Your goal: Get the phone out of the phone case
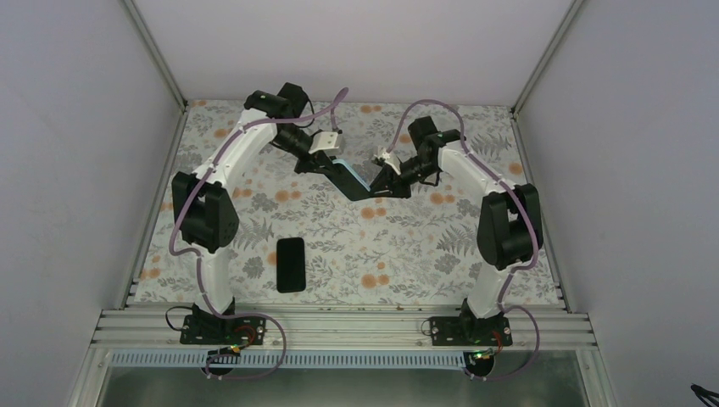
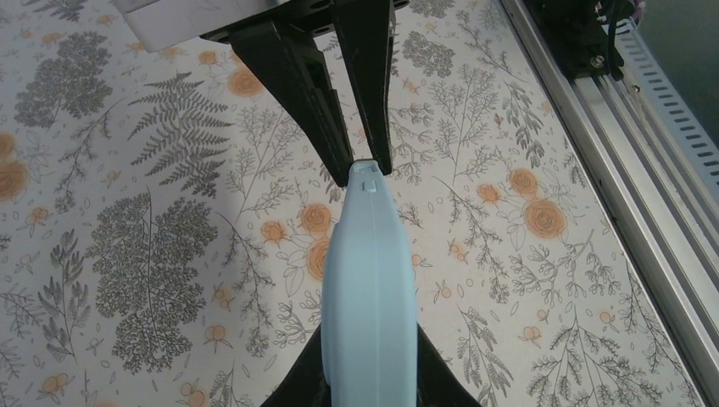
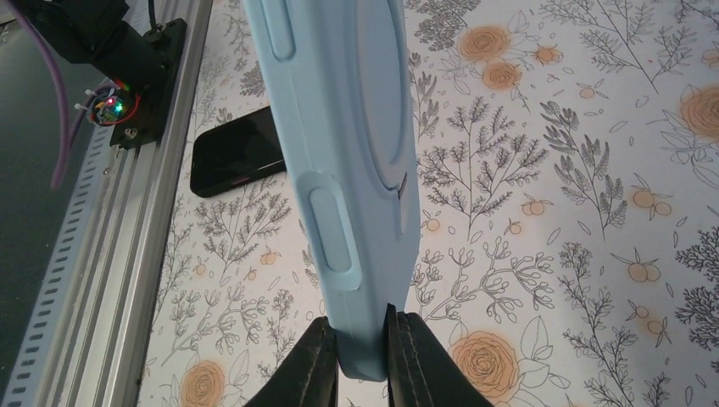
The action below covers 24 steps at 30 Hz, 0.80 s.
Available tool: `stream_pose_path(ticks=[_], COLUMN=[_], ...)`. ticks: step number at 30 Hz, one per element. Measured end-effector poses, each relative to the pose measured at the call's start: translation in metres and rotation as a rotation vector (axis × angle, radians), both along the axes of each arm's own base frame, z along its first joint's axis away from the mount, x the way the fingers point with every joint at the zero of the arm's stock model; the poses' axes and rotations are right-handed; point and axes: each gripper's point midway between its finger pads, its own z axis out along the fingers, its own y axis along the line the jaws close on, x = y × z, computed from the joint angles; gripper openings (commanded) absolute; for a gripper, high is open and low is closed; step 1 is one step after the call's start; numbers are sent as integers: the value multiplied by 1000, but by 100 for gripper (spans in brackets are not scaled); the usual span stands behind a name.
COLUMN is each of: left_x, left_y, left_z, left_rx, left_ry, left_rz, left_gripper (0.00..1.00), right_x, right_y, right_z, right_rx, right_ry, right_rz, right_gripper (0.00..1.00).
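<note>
Case [image 2: 370,280] position: in the air above the table [image 1: 407,246], set on edge and spanning from one gripper to the other.
Long axis: runs straight between the two wrists; in the top view it goes diagonally from far-left to nearer-right.
Left gripper [image 2: 370,373]: fingers pressed across the thickness of the case at one short end.
Right gripper [image 3: 363,348]: pinching the opposite short end the same way, with the button side of the case facing its camera.
Phone [image 1: 345,181]: a dark slab along the blue edge in the top view, which I judge to be seated in the shell and not yet out. The wrist views show the case, edge-on.
Nearer arm: neither, since both are touching at opposite ends.
Key relation: each pinch appears to span shell and phone together, which probably locks them. One end likely needs a regrip on the lip alone.
Other phone [image 3: 233,153]: flat on the table near the left base, well apart from the case.
</note>
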Motion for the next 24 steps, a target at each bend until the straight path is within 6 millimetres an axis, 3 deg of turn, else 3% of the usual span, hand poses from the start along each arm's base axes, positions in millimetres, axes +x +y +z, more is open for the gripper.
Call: stream_pose_path(ticks=[7, 24], left_x=[-3, -9], left_y=[1, -5], left_z=[4, 1], left_rx=[-4, 6], left_ry=[-11, -15], left_rz=[-1, -21], left_gripper=[2, 2], right_x=[-1, -8], right_y=[0, -5], right_z=[4, 2], right_rx=[-1, 7], right_ry=[16, 94], right_rz=[14, 95], right_gripper=[18, 6])
